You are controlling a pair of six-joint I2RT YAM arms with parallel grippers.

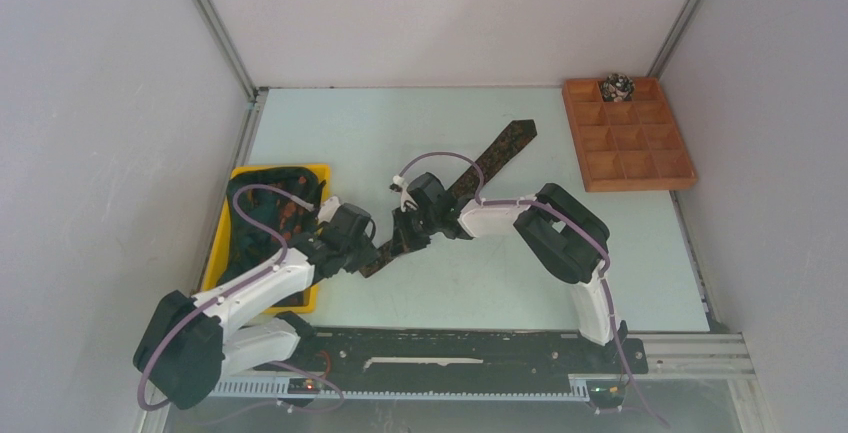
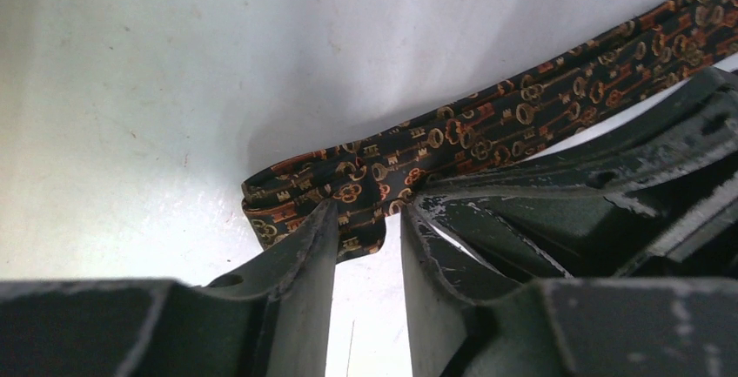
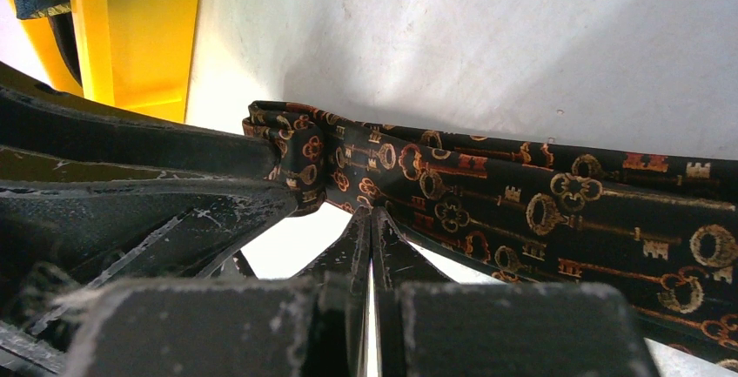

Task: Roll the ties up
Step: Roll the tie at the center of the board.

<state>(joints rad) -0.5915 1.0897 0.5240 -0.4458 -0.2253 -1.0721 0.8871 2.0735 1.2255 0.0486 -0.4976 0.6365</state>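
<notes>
Stretching diagonally across the pale greenish worktop (image 1: 330,123), one tie (image 1: 500,148) lies flat, running from the far middle down toward the near left, where both arms meet over it. Its fabric is black, printed with small orange, brown and gold keys. Its near end is doubled over into a short thick fold.

The left tool (image 2: 370,212) is released: its two fingers stand apart with bare worktop showing between them, their tips right at the folded end. The right tool (image 3: 370,213) is clenched, its fingers pressed together with their tips against the tie's edge just beside the fold. Whether any fabric is pinched there cannot be told.

White walls with metal corner rails enclose the worktop. At its left edge sits a yellow tray (image 1: 318,169) holding a heap of dark patterned ties (image 1: 285,215). At the far right corner is a wooden box (image 1: 630,185) of small compartments, with a rolled tie (image 1: 617,85) in the far row, second from the left.

Only the overhead view shows the tray's contents, the box and the tie's full length. Only the wrist views show the key print and the fold.
</notes>
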